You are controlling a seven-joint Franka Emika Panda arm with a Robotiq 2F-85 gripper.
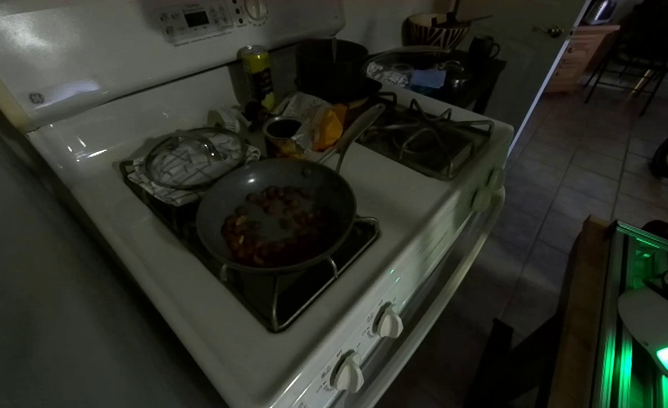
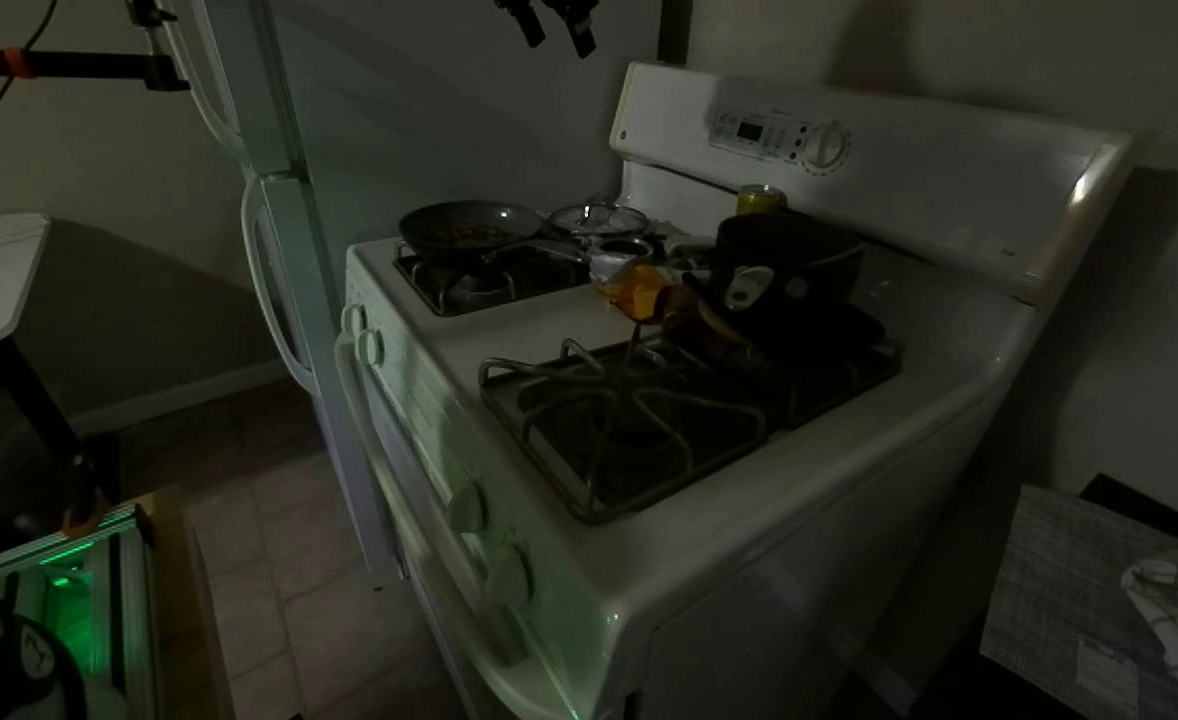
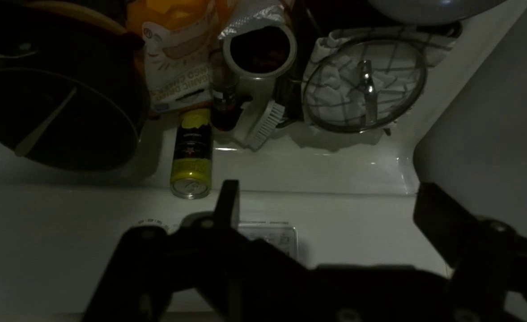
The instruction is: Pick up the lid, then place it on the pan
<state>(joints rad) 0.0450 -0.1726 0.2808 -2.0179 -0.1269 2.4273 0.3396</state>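
Observation:
The lid [image 1: 197,160] is round clear glass with a thin metal rim and a raised handle. It lies on a checked cloth at the back burner, behind the pan [image 1: 214,195]. The lid [image 2: 599,222] and pan [image 2: 439,238] show in both exterior views. The pan is shallow and dark, holds reddish-brown food, and sits on the front burner with its handle out to the side. In the wrist view the lid [image 3: 365,87] is whole and the pan [image 3: 433,10] is cut at the top edge. My gripper [image 3: 328,188] is open and empty, high above the stove, apart from the lid; its fingertips [image 2: 561,46] show at the top of an exterior view.
A tall dark pot [image 1: 331,65] stands on the other back burner. Between pot and lid are a yellow-black can [image 3: 192,154], an open tin [image 3: 260,53], an orange bag [image 3: 174,53] and a brush [image 3: 267,126]. The stove's back panel [image 2: 899,170] rises behind; a fridge [image 2: 449,110] stands alongside.

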